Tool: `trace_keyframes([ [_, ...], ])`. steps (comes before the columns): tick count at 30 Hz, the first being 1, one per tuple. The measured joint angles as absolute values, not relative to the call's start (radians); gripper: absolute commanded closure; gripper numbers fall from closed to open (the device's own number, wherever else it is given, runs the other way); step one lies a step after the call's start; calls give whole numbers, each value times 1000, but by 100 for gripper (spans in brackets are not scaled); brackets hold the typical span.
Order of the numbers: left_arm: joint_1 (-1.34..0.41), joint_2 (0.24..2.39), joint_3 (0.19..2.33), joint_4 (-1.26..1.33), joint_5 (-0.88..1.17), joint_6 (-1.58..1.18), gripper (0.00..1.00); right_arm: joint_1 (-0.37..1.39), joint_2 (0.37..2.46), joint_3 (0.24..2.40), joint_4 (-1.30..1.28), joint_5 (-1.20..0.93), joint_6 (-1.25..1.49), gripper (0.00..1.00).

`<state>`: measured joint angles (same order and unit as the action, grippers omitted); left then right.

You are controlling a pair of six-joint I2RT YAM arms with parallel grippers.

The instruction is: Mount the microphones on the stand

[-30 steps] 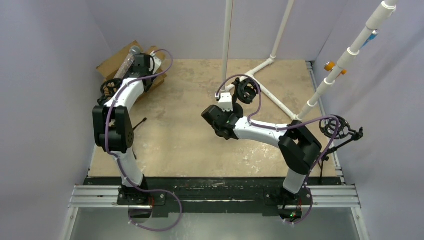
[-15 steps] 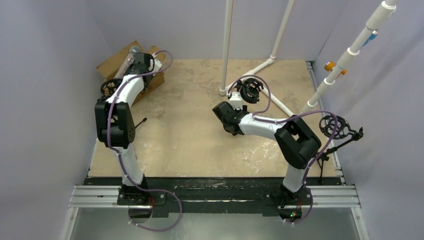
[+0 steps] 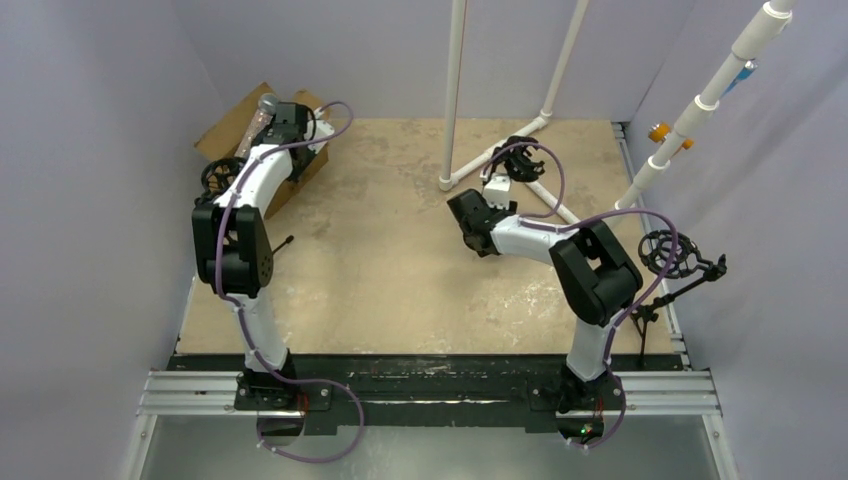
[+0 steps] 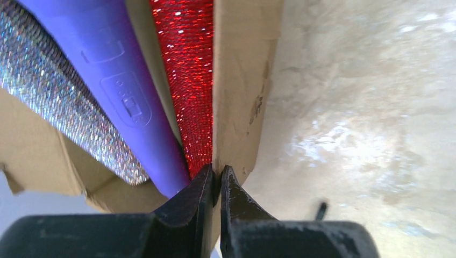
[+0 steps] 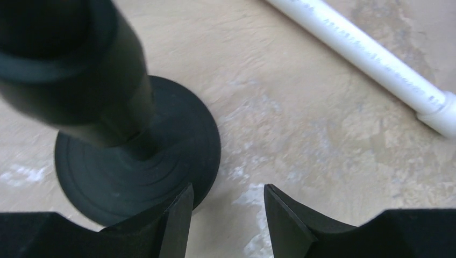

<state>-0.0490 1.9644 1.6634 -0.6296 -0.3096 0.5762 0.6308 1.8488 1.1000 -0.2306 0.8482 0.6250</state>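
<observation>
This is a robotics lab test cell. Plain lavender panel walls [image 3: 100, 200] close in a mottled beige tabletop [image 3: 380, 260], and the left arm [image 3: 232, 250] and right arm [image 3: 590, 270] are bolted to an aluminium rail [image 3: 430, 392] at its near edge. A frame of white PVC pipe [image 3: 455, 90] rises at the back, one length lying beyond the right gripper [image 5: 226, 196], off to its right. A worn cardboard box [image 4: 236, 80] stands straight ahead of the left gripper [image 4: 216, 174].

L hand [image 4: 217, 171] pinched closed, R hand [image 5: 227, 189] fingers apart.
</observation>
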Motion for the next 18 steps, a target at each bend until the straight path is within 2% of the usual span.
trace_keyframes([
  [9, -130, 1964, 1742, -779, -161, 451, 100, 590, 1858, 1100, -270, 900, 652, 40],
  [18, -203, 1964, 1787, -886, -40, 347, 100, 715, 1804, 1061, -320, 922, 713, 38],
])
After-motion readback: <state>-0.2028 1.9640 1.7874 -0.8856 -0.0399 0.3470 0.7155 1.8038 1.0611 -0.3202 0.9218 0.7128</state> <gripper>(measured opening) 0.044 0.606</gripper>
